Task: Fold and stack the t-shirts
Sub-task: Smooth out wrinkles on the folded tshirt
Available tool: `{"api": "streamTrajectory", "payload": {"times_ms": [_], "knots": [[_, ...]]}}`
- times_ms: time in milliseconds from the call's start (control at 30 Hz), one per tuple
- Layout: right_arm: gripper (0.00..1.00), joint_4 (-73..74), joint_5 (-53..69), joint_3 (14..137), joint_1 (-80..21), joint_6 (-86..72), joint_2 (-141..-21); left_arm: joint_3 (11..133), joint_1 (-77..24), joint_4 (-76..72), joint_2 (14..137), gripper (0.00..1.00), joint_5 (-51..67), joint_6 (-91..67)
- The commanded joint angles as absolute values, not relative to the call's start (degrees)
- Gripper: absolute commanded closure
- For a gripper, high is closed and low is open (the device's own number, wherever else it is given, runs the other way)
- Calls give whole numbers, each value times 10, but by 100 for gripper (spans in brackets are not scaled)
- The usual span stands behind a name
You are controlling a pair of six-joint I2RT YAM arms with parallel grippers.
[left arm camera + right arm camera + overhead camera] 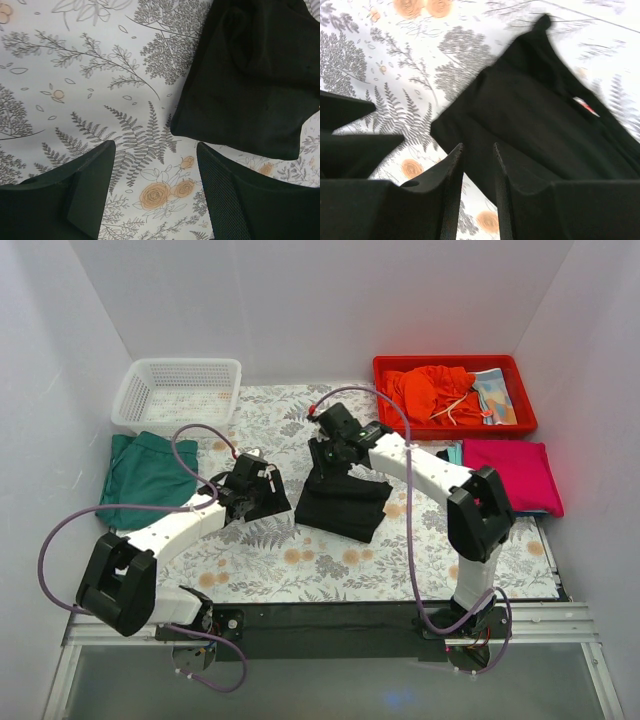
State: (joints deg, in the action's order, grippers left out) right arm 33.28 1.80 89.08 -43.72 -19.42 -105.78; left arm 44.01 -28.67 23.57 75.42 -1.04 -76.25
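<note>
The black shirt (345, 505) lies in the middle of the tabletop (300, 570), only partly folded and slightly askew, its upper part still loose. One of its corners is just beyond my left claw (155, 147). That claw is spread wide and empty, hovering over the bare floral cover beside the shirt without touching it. My right claw (477, 150) hangs over the shirt with its fingers almost together — only a narrow slit between them. I see no cloth in the slit, though that view is blurred. The green shirt (150, 475) sits folded at the left edge and the magenta shirt (515, 475) at the right, both well apart from the black one.

I judge the folding unfinished. What counts now is a tidy fold of the loose part. To do that well I should take matching corners along one edge, one claw each, and bite through every layer — a grip on the top ply alone would peel the fold open. The left claw should slide in low, with one finger under the edge. The right must open wider before it descends. Then I should lift with both together, level, and lay the cloth down squarely. Black cloth hides its own edges, so I should steer by its outline against the pale cover.
</note>
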Motion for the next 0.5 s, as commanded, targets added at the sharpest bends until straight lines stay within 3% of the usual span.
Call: {"api": "streamTrajectory", "payload": {"times_ms": [0, 200, 467], "knots": [[64, 337, 67, 952, -463, -207, -1107, 471, -304, 211, 786, 36, -20, -752], [64, 337, 83, 969, -470, -223, -1144, 499, -324, 239, 860, 36, -117, -763], [64, 356, 40, 992, -468, -222, -1182, 506, -352, 223, 933, 35, -134, -777]]}}
